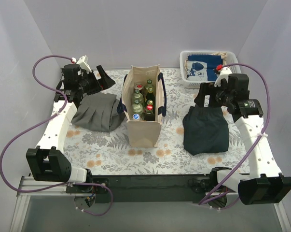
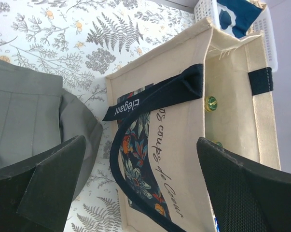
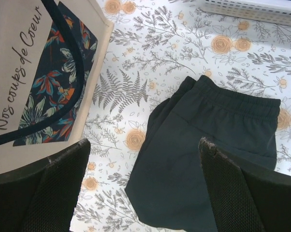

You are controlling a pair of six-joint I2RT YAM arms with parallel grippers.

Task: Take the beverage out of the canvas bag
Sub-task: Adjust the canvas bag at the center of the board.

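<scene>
The cream canvas bag (image 1: pixel 144 126) with navy handles stands upright mid-table. It holds several bottles (image 1: pixel 137 99), green and dark glass, with caps showing. My left gripper (image 1: pixel 101 77) is open and empty, high at the back left, left of the bag. In the left wrist view the bag (image 2: pixel 193 121) lies between my fingers (image 2: pixel 48 179), a green cap (image 2: pixel 211 103) showing inside. My right gripper (image 1: pixel 204 94) is open and empty, right of the bag, above dark folded shorts (image 3: pixel 217 145). The bag's printed side (image 3: pixel 24 72) shows in the right wrist view.
Grey folded cloth (image 1: pixel 98 112) lies left of the bag, also in the left wrist view (image 2: pixel 24 121). Dark shorts (image 1: pixel 206 128) lie to its right. A white plastic basket (image 1: pixel 185 77) with blue cloth stands at the back right. The floral tablecloth (image 1: pixel 111 150) covers the table.
</scene>
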